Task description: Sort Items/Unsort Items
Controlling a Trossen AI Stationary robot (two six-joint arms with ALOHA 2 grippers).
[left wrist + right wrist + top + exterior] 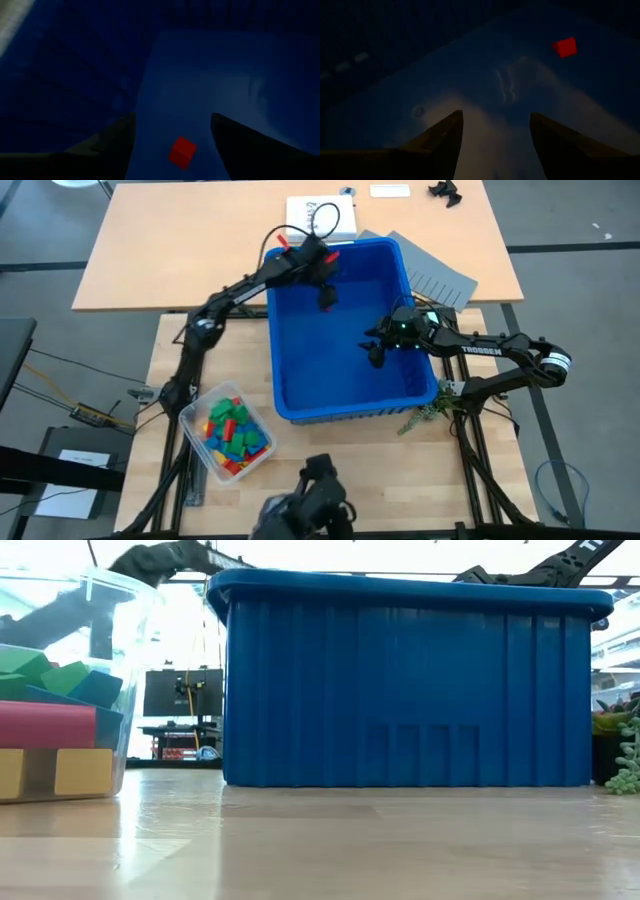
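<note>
The left pincer [327, 297] hung inside the large blue bin [300, 395] near its far wall, its fingers [107, 140] spread wide and gripping nothing, with a single red block [181, 152] lying on the bin floor between and just beyond them. The right pincer [377, 352] reached in from the opposite side to about the bin's middle, its fingers [440, 135] likewise parted and empty above bare blue floor. The bin stood on a pale wooden bench [480, 480], beyond which a second, tan tabletop [180, 250] carried a white sheet of paper [320, 218]; grey slotted sheets [435, 272] lay against the bin's far right corner. The low view alone showed the room behind: bright windows and a dark monitor [182, 692] on a stand, seen between the two containers, while the bin's ribbed wall [400, 690] hid its interior entirely. The wrist views best revealed the red block, which the right wrist view [564, 47] placed farther along the bin floor, well apart from that arm's fingers. A clear plastic tub [195, 418] near the bench's front left held the remaining blocks [232, 430], a jumbled heap of red, yellow, green and blue pieces pressed against its wall.
</note>
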